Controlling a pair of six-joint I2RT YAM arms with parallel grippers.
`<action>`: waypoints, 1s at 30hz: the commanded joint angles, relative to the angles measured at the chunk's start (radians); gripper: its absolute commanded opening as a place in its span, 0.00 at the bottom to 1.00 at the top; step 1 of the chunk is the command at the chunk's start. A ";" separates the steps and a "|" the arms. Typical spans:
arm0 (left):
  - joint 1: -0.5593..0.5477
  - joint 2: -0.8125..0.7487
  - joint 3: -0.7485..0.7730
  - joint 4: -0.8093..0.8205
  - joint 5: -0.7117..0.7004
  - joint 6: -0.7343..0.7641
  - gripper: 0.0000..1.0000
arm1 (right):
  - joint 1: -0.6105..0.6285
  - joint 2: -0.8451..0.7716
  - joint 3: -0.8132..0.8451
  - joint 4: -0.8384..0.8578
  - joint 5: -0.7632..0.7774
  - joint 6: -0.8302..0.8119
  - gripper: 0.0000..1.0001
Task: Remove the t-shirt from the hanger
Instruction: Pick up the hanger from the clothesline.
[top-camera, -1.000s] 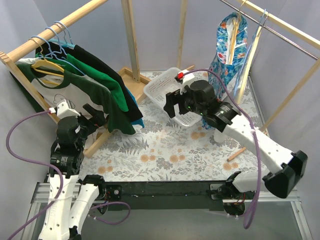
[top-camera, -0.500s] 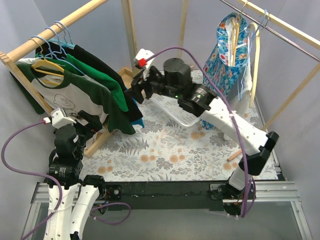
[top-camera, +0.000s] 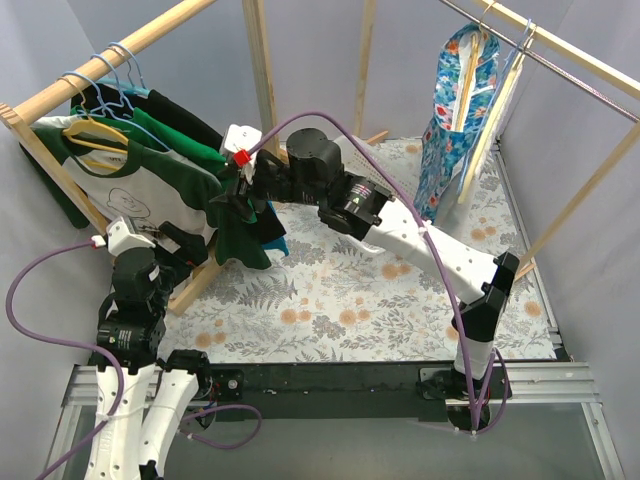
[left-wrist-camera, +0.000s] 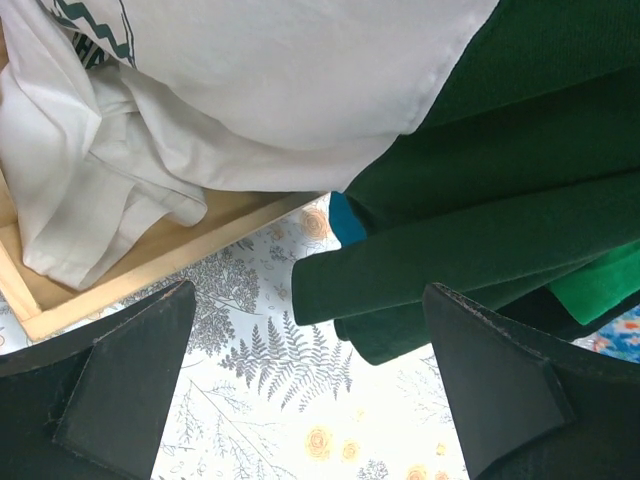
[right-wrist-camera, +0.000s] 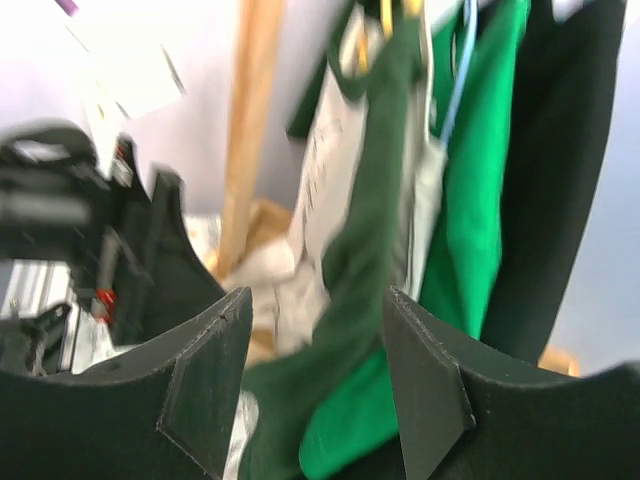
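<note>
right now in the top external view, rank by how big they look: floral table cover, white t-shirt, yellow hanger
1. floral table cover, clearly largest
2. white t-shirt
3. yellow hanger, clearly smallest

Bright, even light from overhead in the top view; only soft, pale shadows on the table (top-camera: 350, 300); sharp and clear past the left gripper (left-wrist-camera: 308, 330); very bright on the white t-shirt (left-wrist-camera: 280, 80) above its fingers (left-wrist-camera: 120, 390); dark on the fingers themselves; blurry and smeared everywhere beyond the right gripper (right-wrist-camera: 317, 310); washed-out and pale off to one side of it.
</note>
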 joint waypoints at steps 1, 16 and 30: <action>-0.004 -0.021 0.024 -0.025 0.016 -0.020 0.98 | 0.022 0.003 0.073 0.139 -0.053 -0.046 0.62; -0.004 -0.039 0.035 -0.028 0.031 -0.043 0.98 | 0.020 0.206 0.206 0.255 0.020 -0.095 0.61; -0.004 -0.065 0.036 -0.047 0.020 -0.038 0.98 | 0.020 0.194 0.148 0.321 0.032 -0.029 0.05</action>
